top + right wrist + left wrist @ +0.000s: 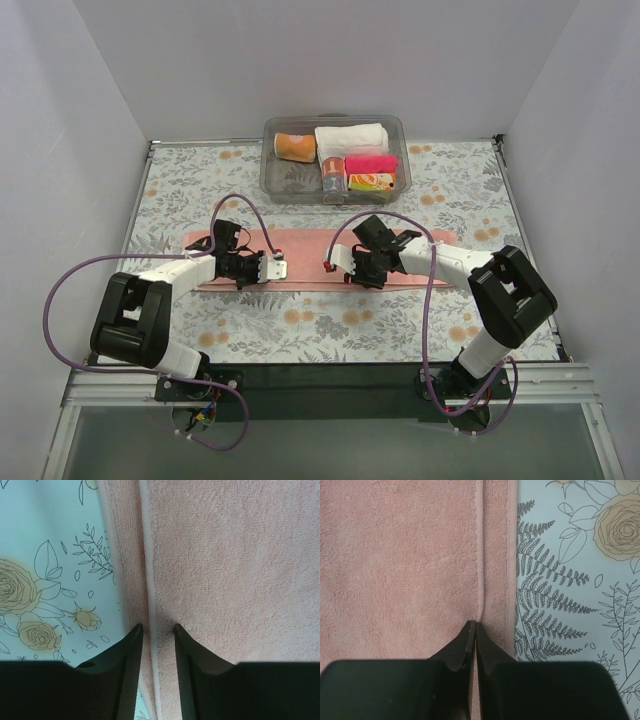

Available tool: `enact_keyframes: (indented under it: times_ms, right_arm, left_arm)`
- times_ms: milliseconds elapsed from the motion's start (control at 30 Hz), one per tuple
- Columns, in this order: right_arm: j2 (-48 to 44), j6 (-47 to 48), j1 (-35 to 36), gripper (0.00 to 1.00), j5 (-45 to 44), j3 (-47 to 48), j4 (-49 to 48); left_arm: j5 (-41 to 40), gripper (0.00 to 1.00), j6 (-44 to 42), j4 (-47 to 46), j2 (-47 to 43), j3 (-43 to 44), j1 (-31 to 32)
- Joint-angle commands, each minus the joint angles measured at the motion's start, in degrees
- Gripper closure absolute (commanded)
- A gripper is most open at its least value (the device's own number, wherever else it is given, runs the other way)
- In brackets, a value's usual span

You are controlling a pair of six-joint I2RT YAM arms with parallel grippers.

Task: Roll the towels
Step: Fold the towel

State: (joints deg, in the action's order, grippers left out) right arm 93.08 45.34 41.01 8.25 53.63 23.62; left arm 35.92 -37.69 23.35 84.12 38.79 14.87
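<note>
1. The salmon-pink towel (305, 250) lies flat as a long narrow strip across the middle of the counter (300, 330). It runs left to right between the arm bases and the bin at the back.
2. A raised ridge runs lengthwise just inside the towel's near long edge (481, 555). A narrow band of terry lies between that ridge and the bare counter (570, 605).
3. The left claw (278, 268) rests over the left half of the strip and points toward the middle. In its wrist view the left claw (472, 625) has its tips pressed together right on the ridge. I cannot tell whether any cloth is pinched between them.
4. The right claw (330, 266) faces it from the other side, and the two are near each other over the strip's middle. In its wrist view the right claw (158, 627) is parted, with one finger (131, 650) on either side of the ridge. The jaws are not clamped on it.
5. The small patterned cloth (333, 177) sits well apart from the strip, inside the clear bin (268, 170) near its front wall.
6. The bin also holds a white rolled towel (350, 138) at the back, an orange roll (295, 146) to its left and a hot-pink roll (370, 162) beside the patterned cloth.
7. The counter wears a pale floral cover (50, 555) with yellow roses and fern drawings.
</note>
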Motion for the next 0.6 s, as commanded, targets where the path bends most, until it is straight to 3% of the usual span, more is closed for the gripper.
enact_keyframes:
  times_ms: [0,200,333,567]
  right_arm:
    - [-1.59,0.36,0.38,0.69,1.07,-0.01,2.05]
    - [-0.09,0.27,0.38,0.81,-0.69,-0.01,0.91]
    - [-0.09,0.19,0.21,0.97,-1.66,0.51,0.64]
    - [-3.07,0.27,-0.32,0.99,-0.96,0.78,2.05]
  left_arm:
    - [-0.41,1.0,0.16,-0.24,0.08,1.56,0.24]
    - [-0.59,1.0,0.51,-0.15,-0.18,1.56,0.24]
    - [-0.85,1.0,0.43,0.02,-0.62,1.56,0.33]
    - [-0.5,1.0,0.51,1.78,-3.34,2.17,0.16]
